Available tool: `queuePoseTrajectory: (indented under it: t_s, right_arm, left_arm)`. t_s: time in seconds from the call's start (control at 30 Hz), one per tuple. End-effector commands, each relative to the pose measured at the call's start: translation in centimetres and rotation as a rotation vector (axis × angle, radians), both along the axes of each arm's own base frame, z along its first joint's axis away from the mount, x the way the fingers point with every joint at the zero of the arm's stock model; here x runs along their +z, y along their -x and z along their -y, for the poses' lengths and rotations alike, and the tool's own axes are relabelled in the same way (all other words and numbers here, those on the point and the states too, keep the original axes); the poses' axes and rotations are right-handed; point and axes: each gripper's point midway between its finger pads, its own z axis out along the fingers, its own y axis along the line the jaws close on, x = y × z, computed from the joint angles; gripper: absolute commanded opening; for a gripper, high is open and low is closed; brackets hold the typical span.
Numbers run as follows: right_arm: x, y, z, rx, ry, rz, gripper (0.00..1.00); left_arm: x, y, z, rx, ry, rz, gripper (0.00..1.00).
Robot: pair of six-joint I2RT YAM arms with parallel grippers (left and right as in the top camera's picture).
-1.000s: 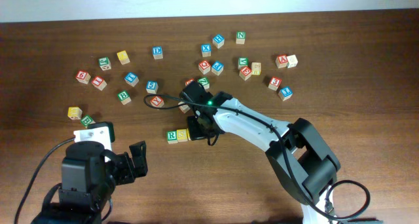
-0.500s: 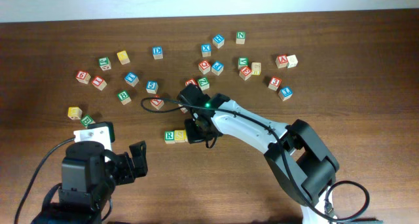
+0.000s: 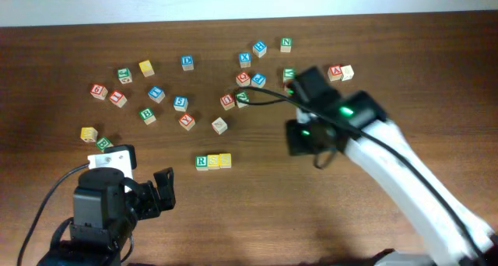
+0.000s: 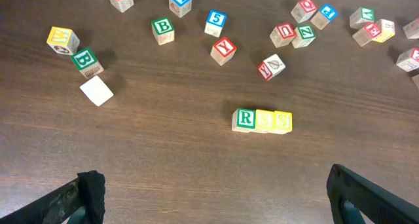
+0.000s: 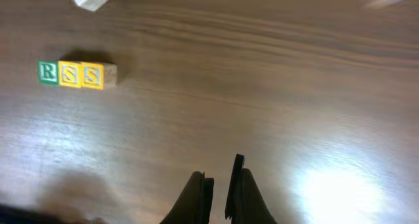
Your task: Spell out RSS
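We've got R cube [image 4: 245, 118], first S cube [image 4: 264, 120], second S cube [image 4: 282, 121] touching in line — right gripper [image 5: 219, 191] pressed together, left gripper [image 4: 216, 188] spread.

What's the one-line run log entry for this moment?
RSS row complete, cubes touching | right tool empty, off the row | left tool open, empty

The right arm [image 3: 405, 173] is long and white, with a black head where little green lights [image 3: 342, 110] glow. A thin black cable [image 3: 272, 93] loops off it. The left arm [image 3: 101, 211] is chunky and black, with a white box [image 3: 109, 159] on top and a black cord [image 3: 48, 194] behind. The left pincer [image 3: 162, 190] and right pincer [image 5: 220, 177] have dark fingers.
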Motion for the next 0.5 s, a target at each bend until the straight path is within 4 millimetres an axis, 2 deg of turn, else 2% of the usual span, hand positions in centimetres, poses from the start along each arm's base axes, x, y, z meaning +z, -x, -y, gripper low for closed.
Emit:
queuePoseTrajectory:
  t_s: [0.0, 0.03, 0.07, 0.1, 0.13, 0.27, 0.47]
  right_arm:
    - [5.7, 2.7, 4.4, -0.038, 0.06, 0.178, 0.04]
    - [7.2, 4.5, 5.5, -0.042, 0.05, 0.209, 0.04]
    - [8.1, 5.9, 6.3, -0.044, 0.038, 0.229, 0.19]
    - [8.6, 6.8, 6.8, -0.045, 0.031, 0.241, 0.69]
    - [9.2, 8.1, 7.5, -0.046, 0.025, 0.252, 0.98]
    - [10.7, 11.1, 9.2, -0.051, -0.013, 0.315, 0.98]
    - [10.9, 11.4, 9.3, -0.052, -0.019, 0.326, 0.98]
  left_arm:
    - [-0.1, 0.1, 0.1, 0.004, 0.014, -0.004, 0.99]
    - [-0.1, 0.1, 0.1, 0.004, 0.014, -0.004, 0.99]
    - [-0.1, 0.1, 0.1, 0.004, 0.014, -0.005, 0.99]
    - [-0.2, 0.2, 0.1, 0.004, 0.014, -0.009, 0.99]
    - [-0.2, 0.2, 0.1, 0.004, 0.013, -0.01, 0.99]
    - [-0.2, 0.2, 0.1, 0.004, 0.013, -0.011, 0.99]
    - [-0.2, 0.2, 0.1, 0.004, 0.013, -0.011, 0.99]
